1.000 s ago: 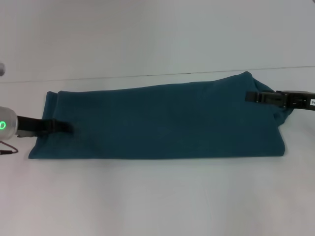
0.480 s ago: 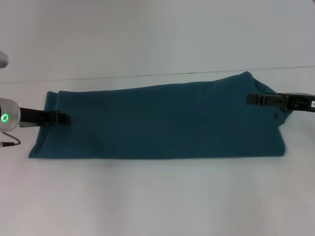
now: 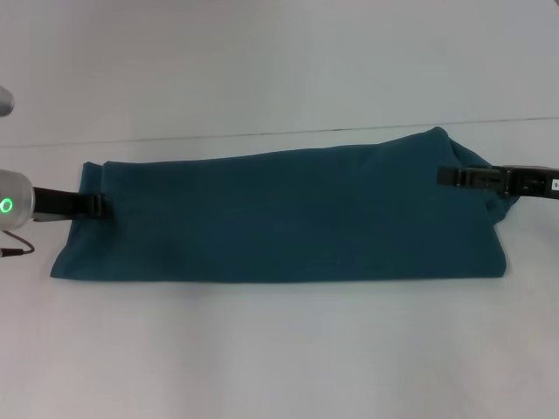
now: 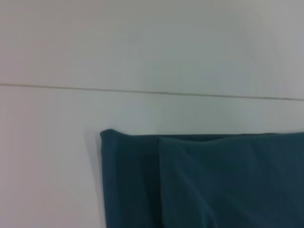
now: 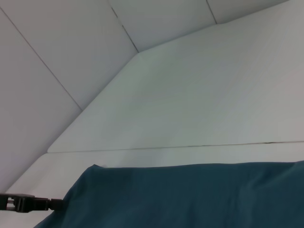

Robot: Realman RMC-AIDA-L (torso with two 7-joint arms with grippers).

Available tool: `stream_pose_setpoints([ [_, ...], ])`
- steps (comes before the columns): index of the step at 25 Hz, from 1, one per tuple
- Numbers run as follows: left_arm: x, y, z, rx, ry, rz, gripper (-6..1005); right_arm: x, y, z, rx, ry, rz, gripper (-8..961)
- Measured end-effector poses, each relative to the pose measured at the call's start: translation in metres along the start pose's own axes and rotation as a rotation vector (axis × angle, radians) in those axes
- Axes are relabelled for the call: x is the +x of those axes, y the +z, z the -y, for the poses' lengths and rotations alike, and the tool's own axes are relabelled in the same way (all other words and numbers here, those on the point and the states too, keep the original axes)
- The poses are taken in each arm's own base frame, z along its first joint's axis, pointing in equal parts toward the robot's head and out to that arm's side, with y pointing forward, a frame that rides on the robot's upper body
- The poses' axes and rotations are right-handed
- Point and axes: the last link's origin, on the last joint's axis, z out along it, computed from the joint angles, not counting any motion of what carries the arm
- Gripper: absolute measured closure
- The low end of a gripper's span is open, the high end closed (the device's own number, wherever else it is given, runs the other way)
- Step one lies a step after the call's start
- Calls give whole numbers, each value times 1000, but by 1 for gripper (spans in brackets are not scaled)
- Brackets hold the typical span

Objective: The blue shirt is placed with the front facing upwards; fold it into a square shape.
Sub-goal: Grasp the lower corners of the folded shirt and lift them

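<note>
The blue shirt (image 3: 279, 218) lies flat on the white table (image 3: 279, 349) as a long folded band running from 9 o'clock to 3 o'clock across the middle of the head view, its plain side up. The left gripper (image 3: 94, 205) comes in from 9 o'clock and sits at the shirt's left edge, its dark tip just over the cloth near the far corner; whether its fingers are spread or pinched cannot be told. The right gripper (image 3: 450, 175) reaches in from 3 o'clock and sits over the shirt's right end, near the far right corner where the cloth bunches and rises slightly; its opening cannot be told either. The left wrist view shows a folded corner of the shirt (image 4: 190, 180) with a layered edge against the table. The right wrist view shows the shirt's far edge (image 5: 190, 194) and, at the cloth's distant end, the left gripper (image 5: 50, 204).
</note>
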Motion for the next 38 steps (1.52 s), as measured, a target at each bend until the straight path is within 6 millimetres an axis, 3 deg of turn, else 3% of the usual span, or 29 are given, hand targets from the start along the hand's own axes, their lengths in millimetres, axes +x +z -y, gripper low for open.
stream_pose_setpoints([
  [1,0,-1,0,1,1,-3,640,0,0,0,0,0,0,74],
  [4,1,-4,3,5,-2,-12,879,0,0,0,-1,1,0,74],
  [9,-2,-9,3,-8,1,-12,1006,-2,0,0,-1,0,2,75],
  [23,-4,-32,7,-20,-34,-52,671,-5,-2,-1,-1,-12,0,74],
  [28,-14,-44,16,-14,-12,-29,523,-9,-15,5,19,1,-23,72],
  [32,-24,-50,23,-4,83,-16,371,-14,-29,9,73,-20,-92,71],
  [36,-37,-50,16,-16,212,-26,185,-15,-33,9,105,-27,-113,69],
  [38,-39,-50,14,-12,243,-24,165,-14,-32,9,105,-26,-113,69],
])
